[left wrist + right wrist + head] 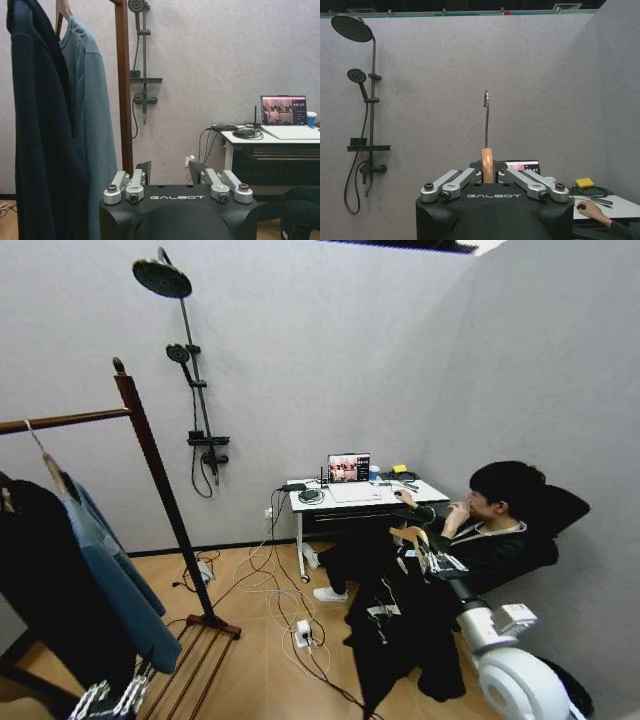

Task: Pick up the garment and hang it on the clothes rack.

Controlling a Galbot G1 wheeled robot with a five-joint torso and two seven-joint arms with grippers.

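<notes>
Right end effector: we see its fingers closed on the neck of a light wooden hanger, whose metal hook stands upright above them in the right wrist view. From the head view, this end effector is raised at the right of the scene, and the garment, a black top, hangs from the hanger below it, its hem reaching near the wooden floor. We find the left end effector low at the robot's left, just beside the clothes rack, with its fingers apart and nothing between them. On the rack's rail hang a long black coat and a teal-blue jacket, side by side and touching. The garment is well apart from the rack. Against the back wall stand a black shower-head stand and a white bench carrying an open laptop.
</notes>
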